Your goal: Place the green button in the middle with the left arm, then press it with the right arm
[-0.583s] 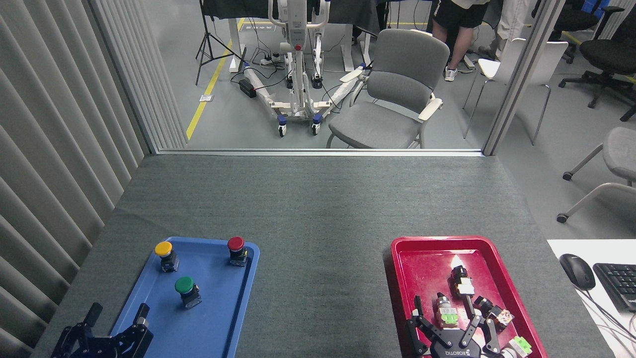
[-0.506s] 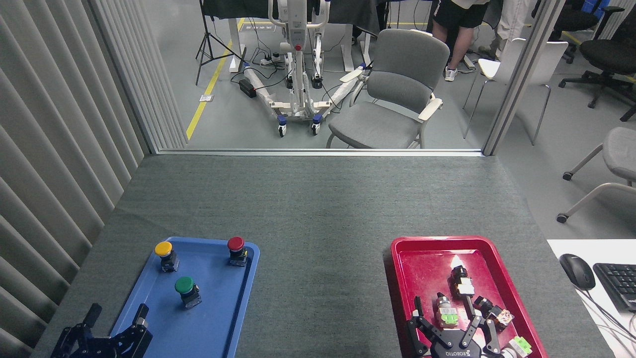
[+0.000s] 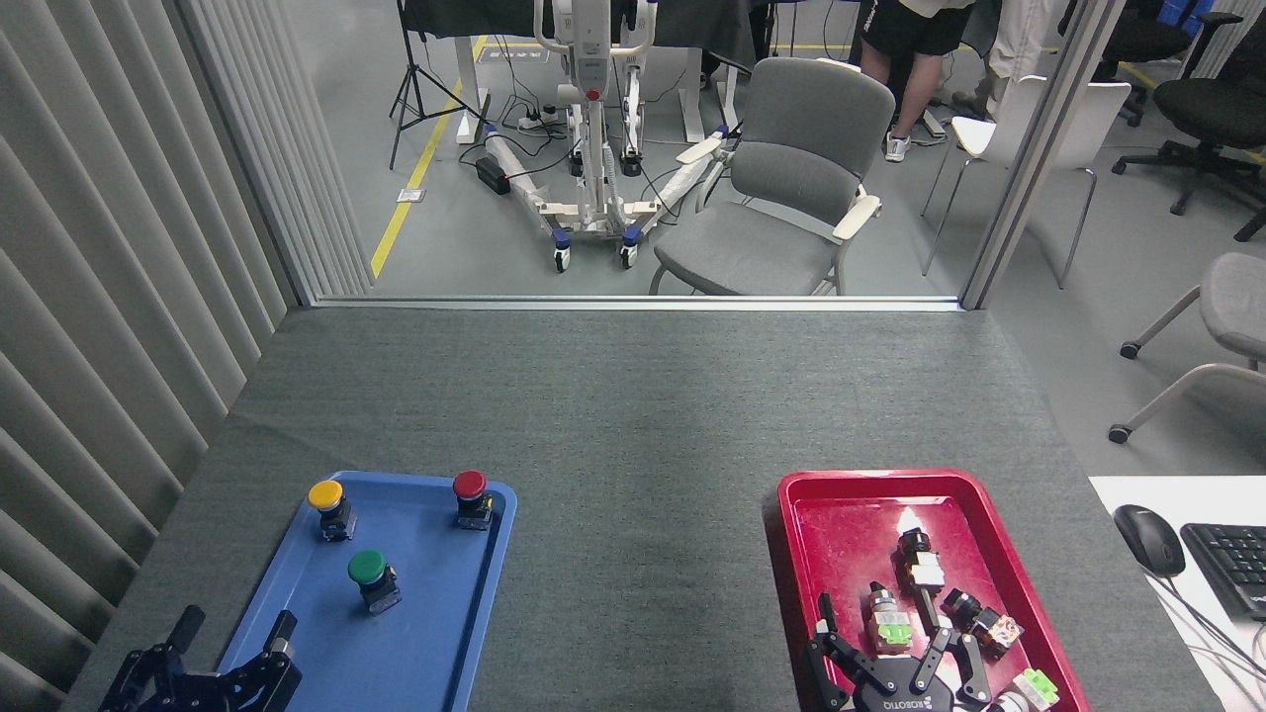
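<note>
The small push button with a round dark-green domed cap on a black-and-silver base (image 3: 371, 576) is seen upright in the shallow blue plastic tray (image 3: 415, 653), near its middle, not yet lifted. The bare dark grey felt table covering (image 3: 643, 494) between the trays is unoccupied. The black claw gripper of the left arm (image 3: 232, 633) is held low at the tray's near left corner, fingers spread apart and empty. The matching right-arm gripper (image 3: 885, 643) is poised over the red plastic tray (image 3: 841, 504), its thin fingers splayed among small switch parts. A mistaken pick is judged possible, since the yellow-capped button (image 3: 328, 504) and the red-capped button (image 3: 471, 494) share the tray. The domed cap could be slipped off if gripped too high, and the tray rim could be clipped on approach.
</note>
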{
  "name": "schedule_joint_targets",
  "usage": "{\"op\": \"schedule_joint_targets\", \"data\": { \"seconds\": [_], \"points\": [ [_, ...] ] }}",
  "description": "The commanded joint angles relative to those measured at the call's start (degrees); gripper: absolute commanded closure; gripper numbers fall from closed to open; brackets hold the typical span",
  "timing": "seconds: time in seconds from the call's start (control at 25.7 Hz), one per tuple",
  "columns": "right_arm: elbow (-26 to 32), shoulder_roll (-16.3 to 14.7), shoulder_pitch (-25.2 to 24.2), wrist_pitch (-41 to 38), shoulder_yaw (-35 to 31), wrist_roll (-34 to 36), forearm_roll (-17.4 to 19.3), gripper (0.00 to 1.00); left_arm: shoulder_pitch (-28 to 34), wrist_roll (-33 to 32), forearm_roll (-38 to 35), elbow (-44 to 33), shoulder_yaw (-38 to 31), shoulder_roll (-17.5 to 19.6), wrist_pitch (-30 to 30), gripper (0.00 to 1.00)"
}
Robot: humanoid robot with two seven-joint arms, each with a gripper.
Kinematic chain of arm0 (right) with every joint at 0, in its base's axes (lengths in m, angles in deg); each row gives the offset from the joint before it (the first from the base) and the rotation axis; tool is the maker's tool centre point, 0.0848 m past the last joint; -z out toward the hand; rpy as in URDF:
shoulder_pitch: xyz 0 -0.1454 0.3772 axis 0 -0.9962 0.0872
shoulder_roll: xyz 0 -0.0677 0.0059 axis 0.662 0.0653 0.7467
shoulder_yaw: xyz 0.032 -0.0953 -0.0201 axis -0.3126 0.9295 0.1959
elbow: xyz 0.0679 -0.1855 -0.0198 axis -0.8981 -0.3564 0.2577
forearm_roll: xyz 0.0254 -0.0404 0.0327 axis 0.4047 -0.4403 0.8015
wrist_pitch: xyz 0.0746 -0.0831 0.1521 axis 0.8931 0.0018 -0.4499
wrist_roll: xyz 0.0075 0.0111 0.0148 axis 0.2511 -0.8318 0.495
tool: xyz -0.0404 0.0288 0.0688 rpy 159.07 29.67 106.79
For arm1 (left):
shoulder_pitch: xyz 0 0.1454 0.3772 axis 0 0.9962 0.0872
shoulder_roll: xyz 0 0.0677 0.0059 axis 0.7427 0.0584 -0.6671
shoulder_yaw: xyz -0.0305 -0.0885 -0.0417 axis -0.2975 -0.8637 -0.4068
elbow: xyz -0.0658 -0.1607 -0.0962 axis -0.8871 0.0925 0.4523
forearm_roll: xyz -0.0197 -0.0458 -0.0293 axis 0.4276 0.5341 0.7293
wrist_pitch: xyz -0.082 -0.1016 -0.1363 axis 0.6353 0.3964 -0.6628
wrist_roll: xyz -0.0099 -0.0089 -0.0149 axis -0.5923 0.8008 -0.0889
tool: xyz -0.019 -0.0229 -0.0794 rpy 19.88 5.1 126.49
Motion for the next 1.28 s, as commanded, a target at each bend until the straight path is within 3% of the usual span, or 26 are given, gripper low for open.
{"op": "schedule_joint_targets", "data": {
  "seconds": [0.0,0.39,0.58,0.89,1.24],
  "points": [
    [0.23,0.21,-0.08,-0.08,-0.09,0.0,0.01,0.0,-0.14,0.07,-0.05,0.79,0.01,0.52,0.23,0.0],
    [1.81,-0.32,-0.34,-0.7,-0.09,-0.26,-0.16,0.0,-0.41,-0.19,-0.05,2.11,0.01,2.1,0.32,0.0],
    [2.51,0.21,0.28,-0.17,0.26,-0.35,-3.15,0.0,-0.41,-0.37,-0.05,2.19,0.01,2.19,0.23,0.0],
    [2.51,0.82,-0.43,-0.17,0.17,-1.76,-3.15,0.0,-0.85,-0.63,-0.05,2.72,0.01,2.28,0.32,0.0],
    [2.16,2.84,0.1,0.09,0.17,-2.64,-3.5,0.0,-6.91,-0.63,-2.24,12.21,2.64,2.28,5.33,0.0]
  ]
}}
